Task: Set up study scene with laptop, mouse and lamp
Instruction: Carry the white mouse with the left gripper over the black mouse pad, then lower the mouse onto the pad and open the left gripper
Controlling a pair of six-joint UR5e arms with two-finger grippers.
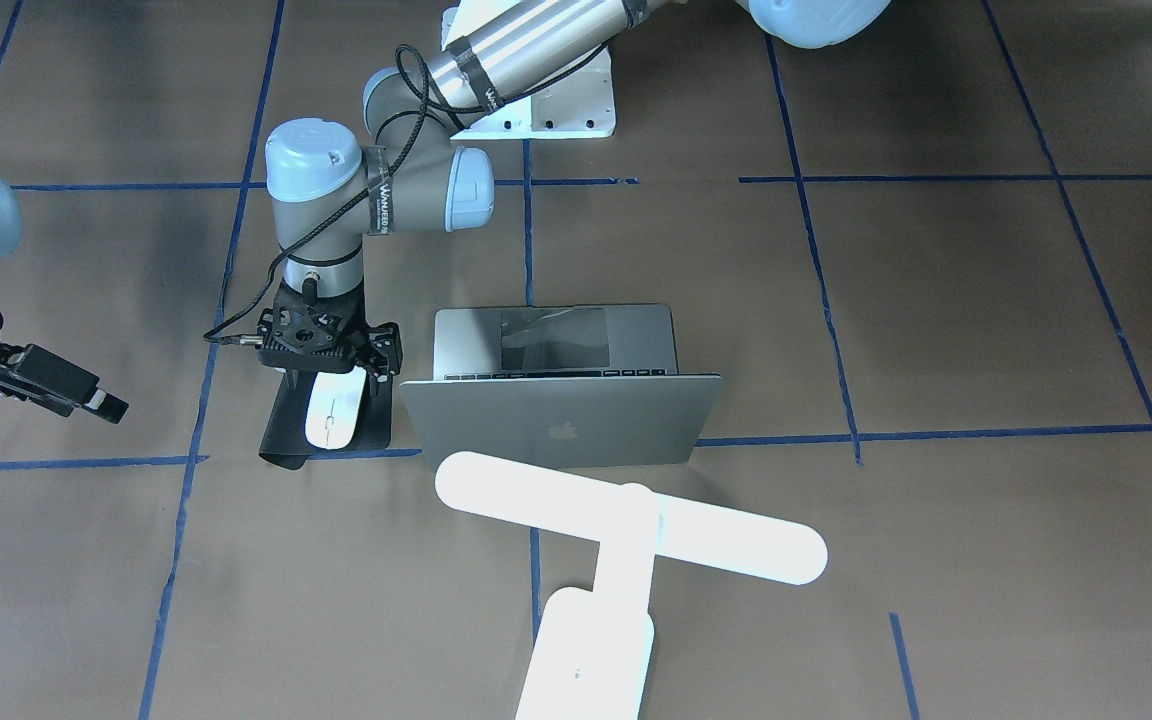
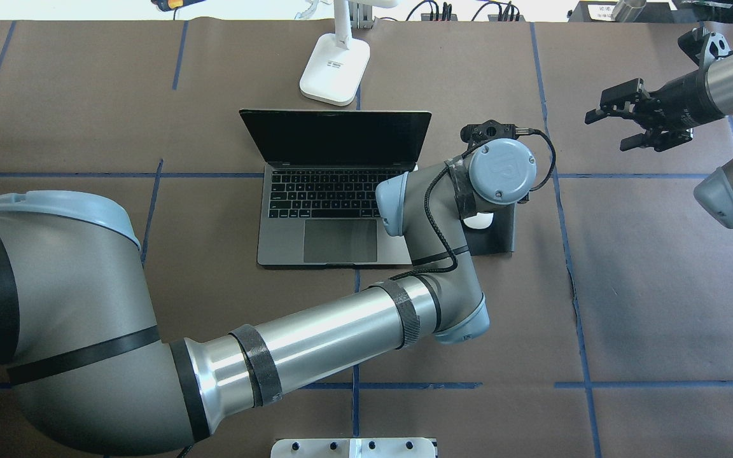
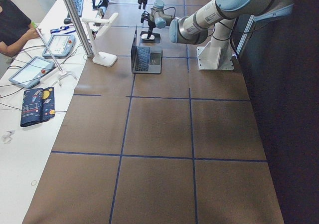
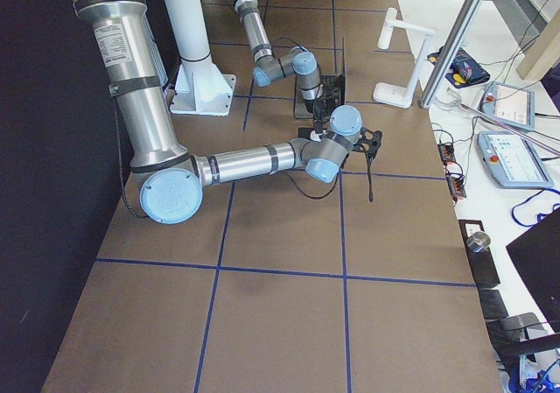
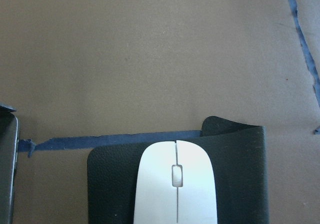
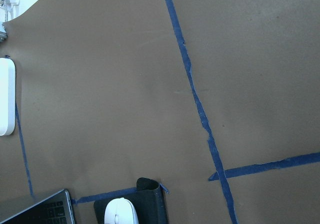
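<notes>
White mouse (image 1: 334, 415) on black pad (image 1: 377, 425), left fingers (image 1: 377, 362) spread wide over its rear

The left arm (image 2: 315, 343) lies across the middle of the desk (image 2: 659, 305), its tool (image 1: 334, 372) low over the mouse (image 1: 334, 415) and black pad (image 1: 379, 425). The open laptop (image 2: 325, 210) stands just beside the pad, the lamp (image 2: 333, 76) behind it. The desk's right corner nearest the robot is bare.

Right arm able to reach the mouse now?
Probably not: the left gripper hangs directly over the mouse on the black pad, blocking a top approach by the right gripper.
</notes>
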